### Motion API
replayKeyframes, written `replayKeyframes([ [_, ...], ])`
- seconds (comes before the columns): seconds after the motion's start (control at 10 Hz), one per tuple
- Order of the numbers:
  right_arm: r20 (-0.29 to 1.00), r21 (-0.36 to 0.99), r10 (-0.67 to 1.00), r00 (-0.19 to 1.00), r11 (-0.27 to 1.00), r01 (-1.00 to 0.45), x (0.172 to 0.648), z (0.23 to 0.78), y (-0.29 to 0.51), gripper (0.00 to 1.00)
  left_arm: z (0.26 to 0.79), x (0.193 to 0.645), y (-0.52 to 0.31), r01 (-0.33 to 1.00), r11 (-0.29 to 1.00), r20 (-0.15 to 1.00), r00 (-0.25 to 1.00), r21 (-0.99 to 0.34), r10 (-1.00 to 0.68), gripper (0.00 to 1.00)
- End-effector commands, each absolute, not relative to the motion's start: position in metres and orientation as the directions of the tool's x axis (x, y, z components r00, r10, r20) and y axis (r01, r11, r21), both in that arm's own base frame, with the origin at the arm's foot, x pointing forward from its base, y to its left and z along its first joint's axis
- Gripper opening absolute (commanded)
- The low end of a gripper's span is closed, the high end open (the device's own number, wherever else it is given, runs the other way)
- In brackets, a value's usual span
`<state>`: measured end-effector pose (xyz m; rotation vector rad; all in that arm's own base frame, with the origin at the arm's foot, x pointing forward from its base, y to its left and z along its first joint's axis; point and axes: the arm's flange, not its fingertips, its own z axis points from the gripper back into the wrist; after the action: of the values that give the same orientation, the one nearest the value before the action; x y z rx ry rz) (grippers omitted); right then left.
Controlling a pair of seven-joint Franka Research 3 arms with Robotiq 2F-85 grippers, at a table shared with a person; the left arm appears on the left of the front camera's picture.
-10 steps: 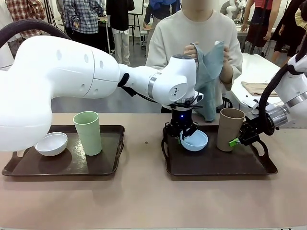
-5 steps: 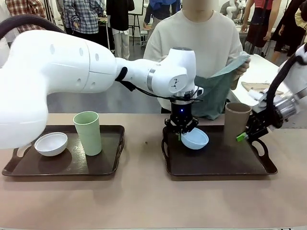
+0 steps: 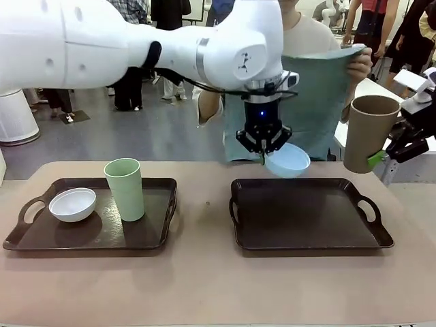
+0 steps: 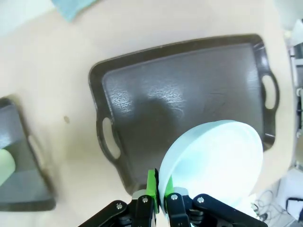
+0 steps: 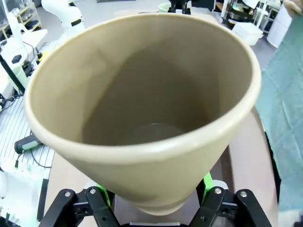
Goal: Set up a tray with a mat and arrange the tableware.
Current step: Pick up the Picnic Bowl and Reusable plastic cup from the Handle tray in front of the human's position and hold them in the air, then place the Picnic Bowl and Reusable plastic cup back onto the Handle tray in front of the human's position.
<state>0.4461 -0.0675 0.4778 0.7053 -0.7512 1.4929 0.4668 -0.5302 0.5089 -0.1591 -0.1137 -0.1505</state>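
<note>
Front view: left end effector (image 3: 264,154), pointing down, pinches light blue bowl (image 3: 289,162) (apparently tilted).

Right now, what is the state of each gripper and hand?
Left gripper: shut on the light blue bowl, in the air.
Right gripper: holding the tan tumbler, in the air.
Person's hand: holding a teal cloth.

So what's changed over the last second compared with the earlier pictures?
Both arms rose. The left gripper lifted the light blue bowl off the right tray, and the right gripper lifted the tan tumbler up and outward. The person spread the blue-green cloth wide. The white bowl, green tumbler and left tray stayed put.
</note>
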Motion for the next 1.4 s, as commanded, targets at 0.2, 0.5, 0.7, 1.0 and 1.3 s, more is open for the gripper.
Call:
replayKeyframes([
  [0.2, 0.81, -0.021, 0.586, -0.04, -0.038, -0.999, 0.445, 0.462, -0.06, 0.22, 0.507, 0.45, -0.514, 0.075, 0.987, 0.189, 0.981, -0.144, -0.047, 0.07],
  [0.5, 0.801, -0.047, 0.596, -0.057, -0.033, -0.998, 0.435, 0.479, -0.061, 0.22, 0.52, 0.454, -0.525, 0.14, 0.98, 0.148, 0.982, -0.142, -0.119, 0.07],
  [0.7, 0.801, -0.047, 0.596, -0.057, -0.033, -0.998, 0.435, 0.479, -0.061, 0.22, 0.52, 0.454, -0.525, 0.14, 0.98, 0.148, 0.982, -0.142, -0.119, 0.07],
  [1.0, 0.801, -0.047, 0.596, -0.057, -0.033, -0.998, 0.435, 0.479, -0.061, 0.22, 0.52, 0.454, -0.525, 0.14, 0.98, 0.148, 0.982, -0.142, -0.119, 0.07],
  [1.3, 0.801, -0.047, 0.596, -0.057, -0.033, -0.998, 0.435, 0.479, -0.061, 0.22, 0.52, 0.454, -0.525, 0.14, 0.98, 0.148, 0.982, -0.142, -0.119, 0.07],
])
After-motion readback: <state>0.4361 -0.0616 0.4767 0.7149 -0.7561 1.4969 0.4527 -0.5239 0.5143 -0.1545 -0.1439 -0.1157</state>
